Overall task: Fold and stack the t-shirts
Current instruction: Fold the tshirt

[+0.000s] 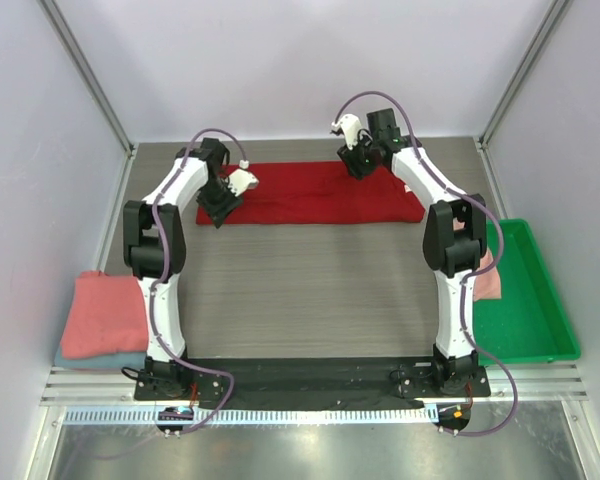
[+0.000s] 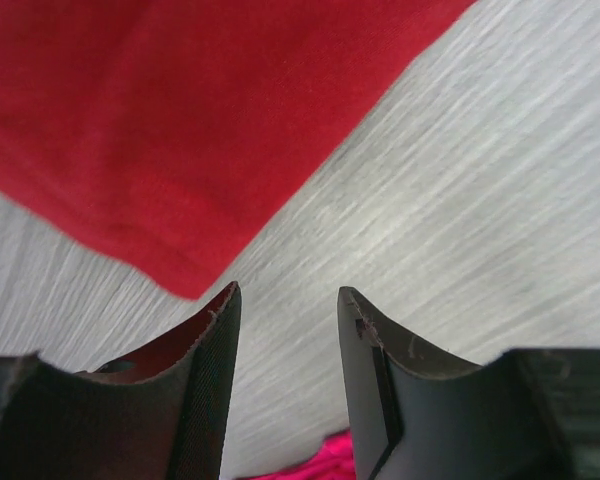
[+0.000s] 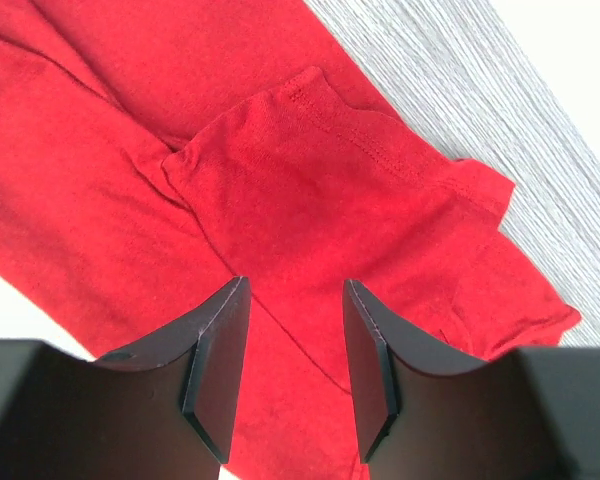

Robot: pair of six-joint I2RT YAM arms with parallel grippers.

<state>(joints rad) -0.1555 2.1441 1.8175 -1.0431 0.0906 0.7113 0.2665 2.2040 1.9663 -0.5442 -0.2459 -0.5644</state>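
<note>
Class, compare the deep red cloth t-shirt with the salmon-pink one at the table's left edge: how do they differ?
The deep red cloth t-shirt lies spread in a long band at the far side; the salmon-pink cloth t-shirt is folded compactly at the near left. The red one rests on the table; the pink one sits atop pale blue-grey cloth. Both are plain cloth.

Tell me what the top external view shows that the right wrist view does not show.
Only the top view shows the left arm, a folded pink shirt lying on a blue-grey shirt at the left, and the green tray at the right. Only the right wrist view shows the stitched sleeve hem. Both show the red shirt and the grey table.
</note>
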